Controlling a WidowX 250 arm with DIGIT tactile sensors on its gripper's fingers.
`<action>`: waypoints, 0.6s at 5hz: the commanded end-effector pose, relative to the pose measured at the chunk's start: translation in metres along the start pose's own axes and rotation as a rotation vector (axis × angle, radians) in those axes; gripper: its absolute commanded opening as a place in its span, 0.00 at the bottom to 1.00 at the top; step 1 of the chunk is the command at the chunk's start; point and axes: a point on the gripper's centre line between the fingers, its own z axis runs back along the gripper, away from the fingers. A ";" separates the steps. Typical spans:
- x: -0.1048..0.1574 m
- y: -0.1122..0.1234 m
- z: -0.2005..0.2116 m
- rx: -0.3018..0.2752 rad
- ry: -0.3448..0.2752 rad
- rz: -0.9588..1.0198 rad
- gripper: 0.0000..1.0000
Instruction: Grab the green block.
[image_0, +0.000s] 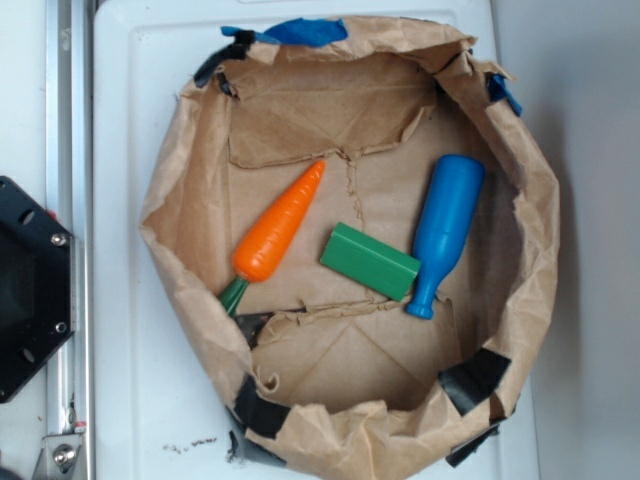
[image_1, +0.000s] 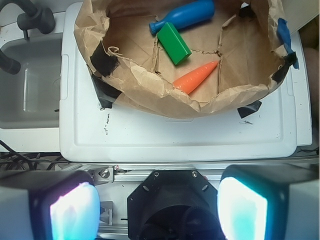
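Here, the smooth rectangular green block (image_0: 370, 261) lies in crumpled paper; the claw (image_1: 159, 210) gapes empty.

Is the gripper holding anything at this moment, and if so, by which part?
Nothing is held. The gripper is open and far from the green block, which lies untouched in the paper-lined bin.

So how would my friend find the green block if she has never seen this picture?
Look inside the crumpled brown paper bag sitting on the white lid. On its floor lie three toys in a row, and the green block is the middle one, between the orange carrot and the blue bottle. It is the only flat, straight-edged bar, solid green and shorter than both.
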 end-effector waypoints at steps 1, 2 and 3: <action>0.000 0.000 0.000 0.000 0.000 0.000 1.00; 0.040 -0.004 -0.014 -0.021 0.019 0.006 1.00; 0.067 -0.004 -0.025 -0.021 0.018 0.030 1.00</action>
